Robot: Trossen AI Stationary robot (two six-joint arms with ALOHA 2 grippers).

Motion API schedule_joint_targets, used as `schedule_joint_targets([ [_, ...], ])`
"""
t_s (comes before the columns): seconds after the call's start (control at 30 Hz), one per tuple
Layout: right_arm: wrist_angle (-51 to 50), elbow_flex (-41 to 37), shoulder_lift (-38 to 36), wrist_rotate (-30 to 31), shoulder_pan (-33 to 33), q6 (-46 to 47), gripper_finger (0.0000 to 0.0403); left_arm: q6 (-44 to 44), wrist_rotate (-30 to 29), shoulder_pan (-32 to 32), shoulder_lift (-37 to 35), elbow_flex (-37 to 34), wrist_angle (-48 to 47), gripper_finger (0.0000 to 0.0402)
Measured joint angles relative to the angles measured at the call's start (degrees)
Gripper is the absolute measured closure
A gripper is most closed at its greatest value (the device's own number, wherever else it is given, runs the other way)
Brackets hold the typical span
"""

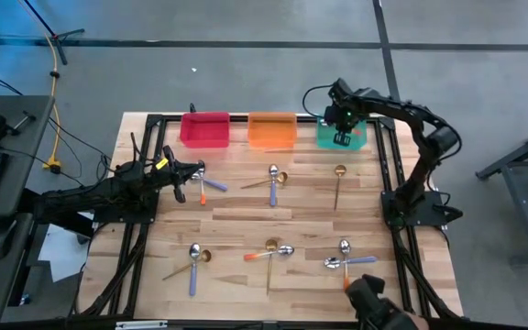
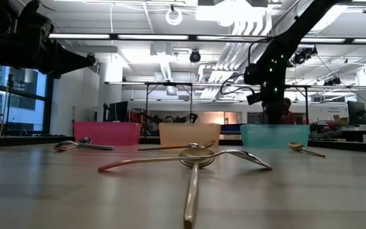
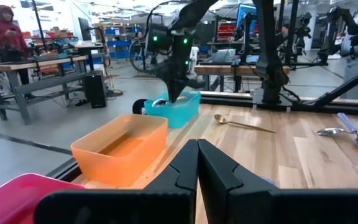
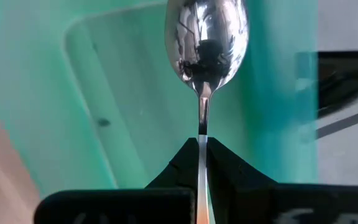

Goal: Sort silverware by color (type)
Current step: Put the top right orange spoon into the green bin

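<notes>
A spoon with a silver bowl is pinched by its handle in the right tool, fingers pressed on it, hanging over the teal bin at the table's 1 o'clock edge. The left tool, fingers pressed together, sits at 10 o'clock beside another spoon. Three bins line the far edge: teal, orange, pink. The remaining spoons lie scattered across the table, several crossing one another.
</notes>
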Motion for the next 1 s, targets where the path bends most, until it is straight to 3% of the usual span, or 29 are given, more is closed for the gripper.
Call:
schedule_joint_targets([
  [0.5,2.37,0.00,4.11,0.45,-0.02,-0.43,0.0403,0.35,0.94,0.04,0.02,0.00,-0.11,0.0401],
  [1.0,0.87,0.00,-3.34,0.21,0.14,3.79,0.0402,-0.17,0.74,0.06,0.02,0.00,0.78,0.0401],
])
